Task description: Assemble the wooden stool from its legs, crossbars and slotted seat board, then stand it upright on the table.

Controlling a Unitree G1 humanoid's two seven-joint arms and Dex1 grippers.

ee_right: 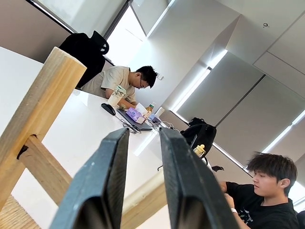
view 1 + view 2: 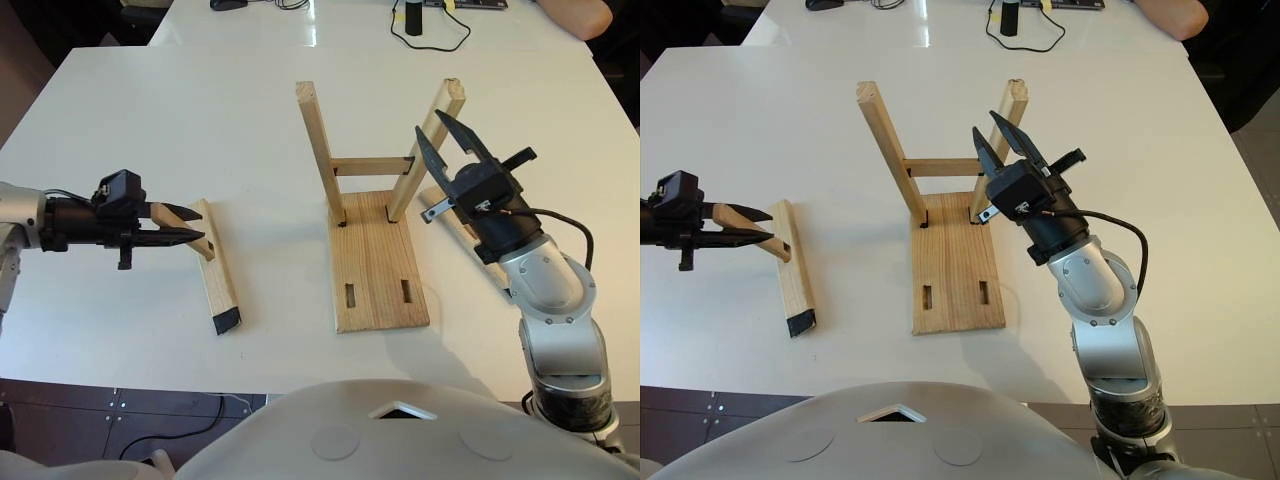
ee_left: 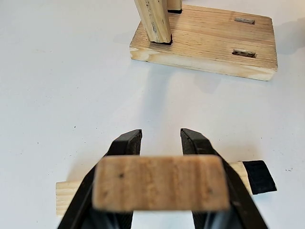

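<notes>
The slotted seat board [image 2: 375, 270] lies flat at the table's centre. Two legs stand in its far slots, the left leg [image 2: 320, 140] and the right leg [image 2: 430, 150], joined by a crossbar [image 2: 370, 166]. The two near slots [image 2: 350, 294] are empty. My right gripper [image 2: 432, 125] is open, its fingers raised beside the right leg, which also shows in the right wrist view [image 1: 43, 100]. At the left, a leg with a black foot pad [image 2: 218, 280] lies on the table. My left gripper [image 2: 198, 226] is shut on a short crossbar [image 3: 159, 183] that meets this leg.
Another wooden piece [image 2: 440, 212] lies on the table, partly hidden under my right arm. The white table [image 2: 150, 120] has open room on the left and front. A black cable and a small dark object [image 2: 415, 20] sit on the table behind.
</notes>
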